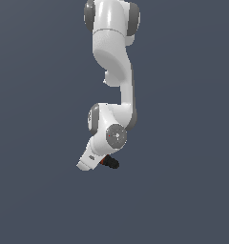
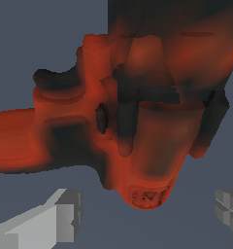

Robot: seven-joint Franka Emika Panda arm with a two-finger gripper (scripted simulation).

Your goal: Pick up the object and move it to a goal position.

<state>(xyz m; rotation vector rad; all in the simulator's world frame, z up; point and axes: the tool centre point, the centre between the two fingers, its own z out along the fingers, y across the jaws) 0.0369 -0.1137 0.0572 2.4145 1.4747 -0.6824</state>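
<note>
The drill fills the wrist view: a red-orange body and handle with dark shaded parts. In the exterior view only its red edge and black nose show beside my white hand, which hides the rest. My gripper is open. One grey fingertip and the other stand wide apart on either side of the drill's lower end, and neither touches it. The exterior view does not show the fingers.
The surroundings are a plain dark blue-grey with no other objects, edges or containers in view. My arm's upper links hang down from the exterior view's top.
</note>
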